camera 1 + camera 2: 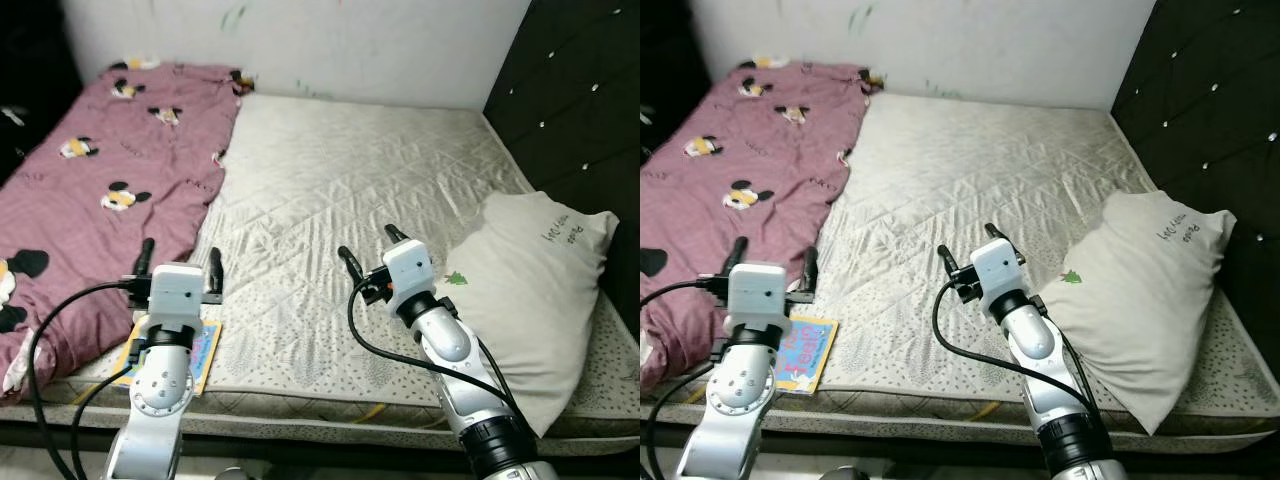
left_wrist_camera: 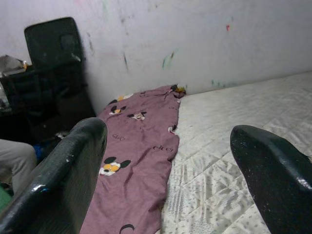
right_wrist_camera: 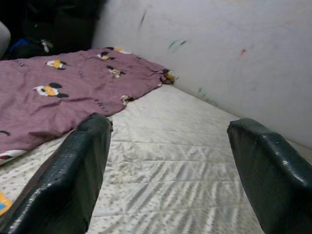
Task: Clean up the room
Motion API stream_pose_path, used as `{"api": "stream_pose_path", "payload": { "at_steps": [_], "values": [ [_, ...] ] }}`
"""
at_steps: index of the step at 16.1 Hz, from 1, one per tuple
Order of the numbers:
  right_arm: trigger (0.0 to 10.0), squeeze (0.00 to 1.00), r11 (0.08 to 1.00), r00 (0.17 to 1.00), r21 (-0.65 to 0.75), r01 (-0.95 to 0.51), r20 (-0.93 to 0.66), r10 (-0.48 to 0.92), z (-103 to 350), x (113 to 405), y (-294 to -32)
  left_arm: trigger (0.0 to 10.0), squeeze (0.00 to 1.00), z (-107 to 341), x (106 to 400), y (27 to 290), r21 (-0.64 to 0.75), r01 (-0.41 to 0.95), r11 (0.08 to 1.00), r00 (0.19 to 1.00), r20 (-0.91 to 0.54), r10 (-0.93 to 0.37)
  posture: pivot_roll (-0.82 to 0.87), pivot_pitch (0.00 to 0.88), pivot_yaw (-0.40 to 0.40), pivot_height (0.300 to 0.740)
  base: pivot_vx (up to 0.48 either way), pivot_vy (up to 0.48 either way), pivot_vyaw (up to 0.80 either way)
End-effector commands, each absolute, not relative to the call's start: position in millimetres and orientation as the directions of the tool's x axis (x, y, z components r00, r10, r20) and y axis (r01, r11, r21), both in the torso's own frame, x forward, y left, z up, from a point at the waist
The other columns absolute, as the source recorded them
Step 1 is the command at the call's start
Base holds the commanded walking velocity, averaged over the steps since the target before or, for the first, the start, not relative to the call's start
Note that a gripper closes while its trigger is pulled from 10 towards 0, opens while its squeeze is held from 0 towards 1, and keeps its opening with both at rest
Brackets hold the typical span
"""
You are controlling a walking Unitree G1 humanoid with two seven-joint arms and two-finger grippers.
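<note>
Mattress (image 1: 340, 190) carries a purple blanket (image 1: 110, 180), a pillow (image 1: 530, 290) and a book (image 1: 190, 355). Left gripper (image 1: 180, 262) and right gripper (image 1: 370, 247) hover above it — fingers apart, holding nothing.

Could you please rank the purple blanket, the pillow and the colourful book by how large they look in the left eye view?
1. Blanket, largest.
2. Pillow.
3. Book, smallest, though the left arm hides part of it.

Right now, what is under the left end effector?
A colourful book lies on the mattress edge beneath the left end effector; the arm covers part of its cover.
</note>
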State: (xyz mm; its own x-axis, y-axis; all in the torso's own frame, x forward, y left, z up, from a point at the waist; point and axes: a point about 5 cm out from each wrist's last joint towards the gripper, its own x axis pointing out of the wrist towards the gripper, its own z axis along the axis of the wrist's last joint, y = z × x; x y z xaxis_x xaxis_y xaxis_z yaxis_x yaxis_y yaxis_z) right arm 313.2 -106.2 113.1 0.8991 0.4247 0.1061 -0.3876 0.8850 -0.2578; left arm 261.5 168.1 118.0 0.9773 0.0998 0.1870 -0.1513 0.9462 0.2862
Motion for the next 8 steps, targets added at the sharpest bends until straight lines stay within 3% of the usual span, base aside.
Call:
{"api": "stream_pose_path", "payload": {
  "at_steps": [1, 8],
  "values": [
    [10.0, 0.00, 0.895, 0.911, -0.262, -0.362, 0.104, 0.399, 113.9, 315.0, -116.3, 10.0, 0.00, 118.5, 262.5, 159.2, 0.277, -0.126, 0.953, 0.979, 0.191, 0.074, -0.03, 0.059, -0.074, 0.740, 0.000, -0.409, 0.00],
    [10.0, 0.00, 0.900, 0.915, -0.251, -0.356, 0.104, 0.391, 114.3, 315.2, -117.4, 10.0, 0.00, 119.3, 265.1, 154.8, 0.268, -0.115, 0.956, 0.979, 0.194, 0.063, -0.04, 0.054, -0.073, 0.740, 0.000, -0.412, 0.00]
  ]
}}
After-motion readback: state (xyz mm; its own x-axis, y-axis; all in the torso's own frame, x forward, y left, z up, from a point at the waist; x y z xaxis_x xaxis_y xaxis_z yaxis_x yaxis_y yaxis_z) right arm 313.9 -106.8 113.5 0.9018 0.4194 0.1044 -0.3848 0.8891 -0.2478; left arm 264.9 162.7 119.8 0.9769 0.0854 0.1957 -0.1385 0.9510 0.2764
